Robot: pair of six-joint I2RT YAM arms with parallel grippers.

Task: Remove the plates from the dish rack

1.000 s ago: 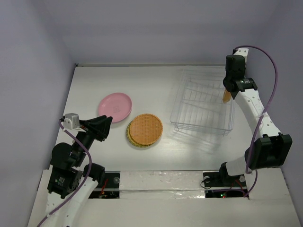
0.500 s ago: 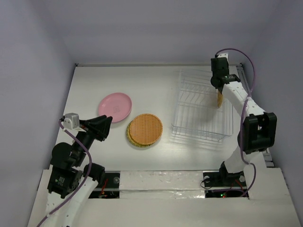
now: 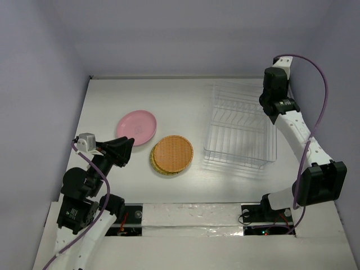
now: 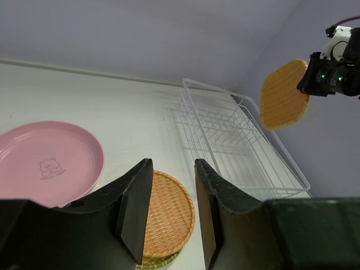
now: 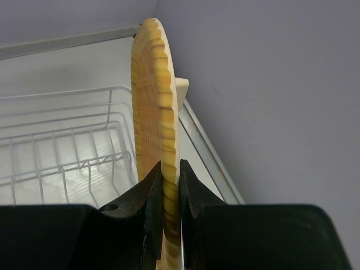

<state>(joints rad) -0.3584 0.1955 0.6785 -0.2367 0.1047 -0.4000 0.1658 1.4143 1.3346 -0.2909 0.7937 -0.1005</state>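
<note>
Table (image 3: pixel 185 95) surface, white and walled on three sides, carries everything. The dish rack (image 3: pixel 239 126) sits toward the right, within the right arm's reach, and its wire slots look bare, so the unloading is probably close to done. On the open left half lie the plates taken out: a pink plate (image 3: pixel 137 126) flat on the table, and just beside it a woven orange plate (image 3: pixel 173 153) stacked on a paler plate (image 4: pixel 160 260) whose rim peeks out beneath, likely piled to save room. A second woven plate (image 4: pixel 284 94) hangs in the air above the rack's far right corner, on edge as the slots would have kept it, so it can come out between the wires without snagging. The right gripper (image 5: pixel 169 169) pinches this plate at its rim, one finger on each face. The left gripper (image 4: pixel 173 164) hovers near the stack with its fingers spread and nothing between them, perhaps waiting to receive or steady a plate.
</note>
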